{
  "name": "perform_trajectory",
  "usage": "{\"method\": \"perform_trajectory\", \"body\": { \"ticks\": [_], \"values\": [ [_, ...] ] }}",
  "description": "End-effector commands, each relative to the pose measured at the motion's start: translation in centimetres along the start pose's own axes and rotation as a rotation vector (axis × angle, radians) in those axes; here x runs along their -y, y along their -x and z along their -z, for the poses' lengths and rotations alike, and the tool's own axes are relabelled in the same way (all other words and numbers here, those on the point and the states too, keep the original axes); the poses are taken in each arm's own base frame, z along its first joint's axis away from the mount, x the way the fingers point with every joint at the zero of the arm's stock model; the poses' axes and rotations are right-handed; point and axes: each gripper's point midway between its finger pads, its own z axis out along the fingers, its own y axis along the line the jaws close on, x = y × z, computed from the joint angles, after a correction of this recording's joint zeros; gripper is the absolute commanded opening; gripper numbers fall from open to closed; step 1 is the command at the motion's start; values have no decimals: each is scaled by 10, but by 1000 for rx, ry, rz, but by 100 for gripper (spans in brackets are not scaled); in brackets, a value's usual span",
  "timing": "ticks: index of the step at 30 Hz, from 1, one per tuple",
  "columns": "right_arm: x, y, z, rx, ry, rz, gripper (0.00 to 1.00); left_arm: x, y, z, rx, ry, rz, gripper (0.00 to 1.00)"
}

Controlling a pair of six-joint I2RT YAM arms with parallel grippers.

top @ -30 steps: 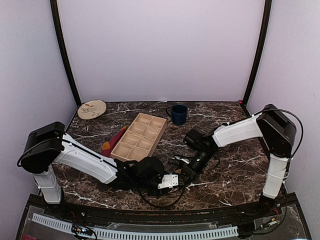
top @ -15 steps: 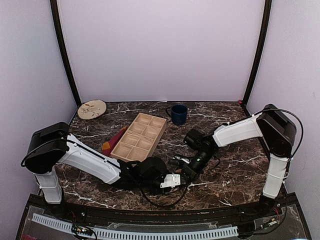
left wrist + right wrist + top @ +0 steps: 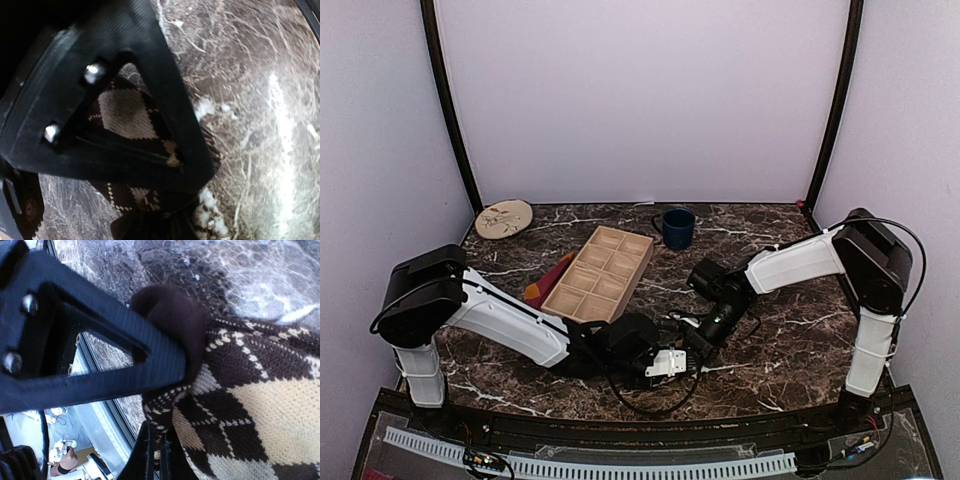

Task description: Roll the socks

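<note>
Clamping, right fingers (image 3: 100,370): closed on the dark end of the argyle sock (image 3: 260,405).
Left fingers (image 3: 165,100): over the same sock; grip cannot be told.
Argyle sock position: front-centre tabletop (image 3: 790,340), between both arms.
Striped sock (image 3: 548,282): just beside the tray (image 3: 603,272), on its left.

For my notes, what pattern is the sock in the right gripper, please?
Dark brown sock with tan argyle diamonds; clearest in right wrist view.

White-shelled arms (image 3: 505,322), black joints (image 3: 620,342), looping black cables (image 3: 642,406); black triangular fingers (image 3: 167,95) studded with silver screws (image 3: 92,72).
</note>
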Motion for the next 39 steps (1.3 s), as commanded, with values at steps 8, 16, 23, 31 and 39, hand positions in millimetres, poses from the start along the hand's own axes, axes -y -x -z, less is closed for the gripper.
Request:
{"method": "perform_trajectory", "body": {
  "ticks": [8,16,23,31,39],
  "values": [
    [5,-1,3,1,-10,-20,3,15,-23,-8,-121,-90,4,0],
    [11,8,19,108,-91,-53,28,22,-20,-3,-156,-178,41,0],
    [7,14,28,234,-93,-87,40,26,-18,0,-189,-252,89,0],
    [22,10,36,367,-162,-152,42,25,-13,4,-222,-327,139,0],
    [24,6,63,609,-220,-171,42,23,-8,0,-262,-410,196,0]
  ]
}}
